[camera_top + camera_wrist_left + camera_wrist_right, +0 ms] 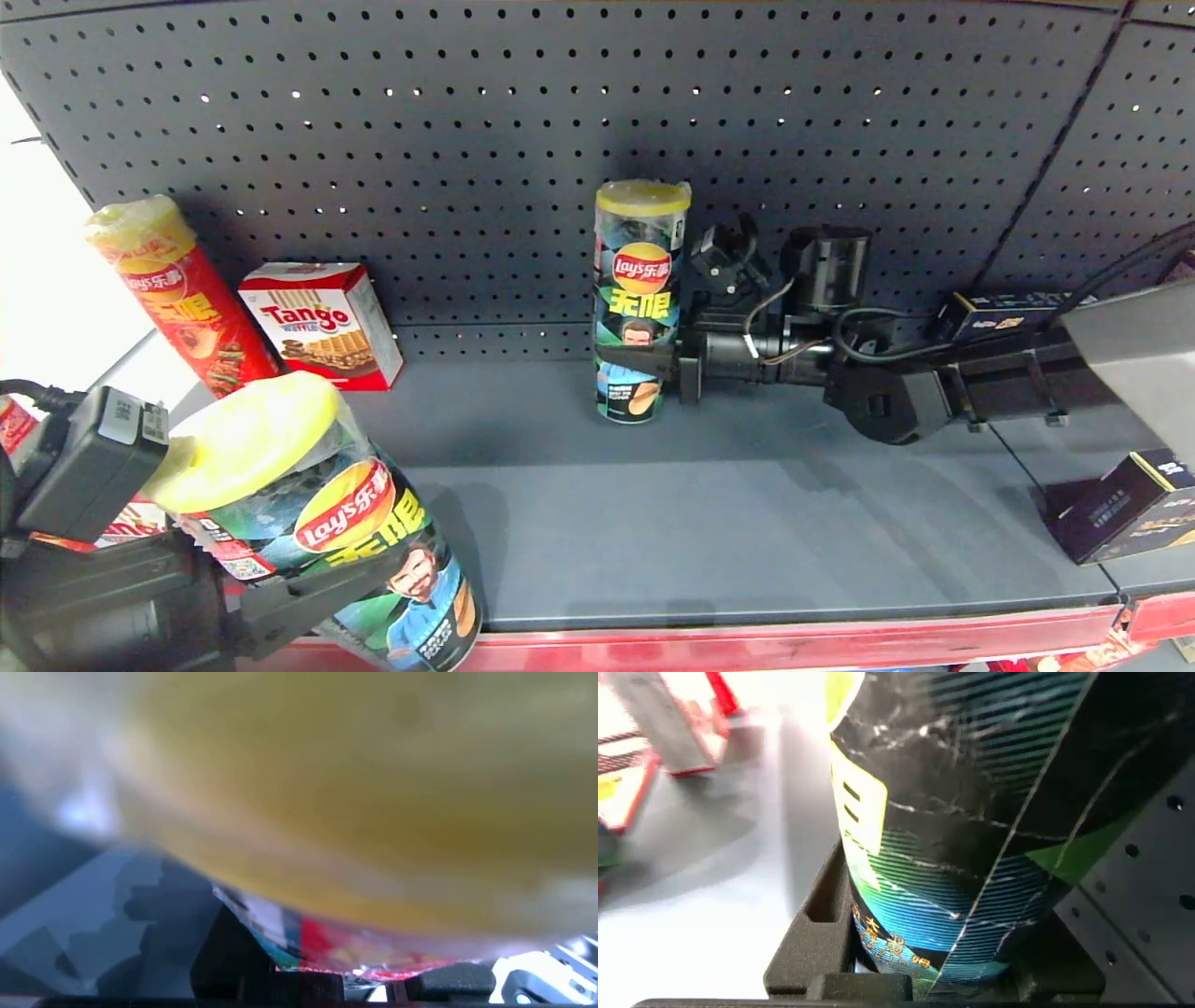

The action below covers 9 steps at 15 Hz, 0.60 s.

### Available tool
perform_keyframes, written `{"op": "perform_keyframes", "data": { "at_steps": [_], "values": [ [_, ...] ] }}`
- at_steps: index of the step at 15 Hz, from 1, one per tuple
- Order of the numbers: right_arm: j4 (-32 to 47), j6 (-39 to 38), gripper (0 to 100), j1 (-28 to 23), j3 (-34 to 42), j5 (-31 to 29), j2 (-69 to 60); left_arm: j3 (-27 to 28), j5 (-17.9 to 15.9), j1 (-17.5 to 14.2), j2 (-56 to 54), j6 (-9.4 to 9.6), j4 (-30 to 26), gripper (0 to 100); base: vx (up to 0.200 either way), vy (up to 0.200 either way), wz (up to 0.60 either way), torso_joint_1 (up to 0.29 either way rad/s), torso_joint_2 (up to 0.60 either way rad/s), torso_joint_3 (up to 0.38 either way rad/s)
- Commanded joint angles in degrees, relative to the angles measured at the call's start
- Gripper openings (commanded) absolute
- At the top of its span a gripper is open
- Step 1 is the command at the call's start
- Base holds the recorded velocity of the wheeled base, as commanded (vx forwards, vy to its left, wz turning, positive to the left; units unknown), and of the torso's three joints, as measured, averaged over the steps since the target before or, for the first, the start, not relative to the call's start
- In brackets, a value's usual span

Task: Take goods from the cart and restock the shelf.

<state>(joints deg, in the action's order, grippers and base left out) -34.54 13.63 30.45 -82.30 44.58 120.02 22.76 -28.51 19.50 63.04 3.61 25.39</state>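
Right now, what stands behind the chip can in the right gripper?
The perforated back panel rises behind the chip can, which the right gripper holds upright on the shelf. The part directly behind it is covered.

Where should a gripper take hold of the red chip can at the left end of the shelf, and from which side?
Probably the upper body of the red chip can, above the top of the wafer box close beside it, coming from the front. The can is upright, round and taller than the box; the pegboard blocks the back.
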Motion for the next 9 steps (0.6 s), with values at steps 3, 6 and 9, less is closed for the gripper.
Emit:
{"op": "perform_keyframes", "data": {
  "at_steps": [3,6,9],
  "values": [
    [-1.9,0.0,0,1.8,14.4,-3.9,-13.0,-0.5,-0.1,-1.5,-1.1,0.00,0.0,0,0.000,0.000,0.00,0.000,0.00,0.000],
    [-8.8,0.1,0,4.0,26.9,-5.2,-17.9,-0.2,-0.1,-1.6,-1.0,0.00,0.0,0,0.000,0.000,0.00,0.000,0.00,0.000],
    [-18.1,-0.1,0,6.7,37.1,-9.2,-18.6,0.0,-0.1,-1.6,-1.0,0.00,0.0,0,0.000,0.000,0.00,0.000,0.00,0.000]
  ]
}}
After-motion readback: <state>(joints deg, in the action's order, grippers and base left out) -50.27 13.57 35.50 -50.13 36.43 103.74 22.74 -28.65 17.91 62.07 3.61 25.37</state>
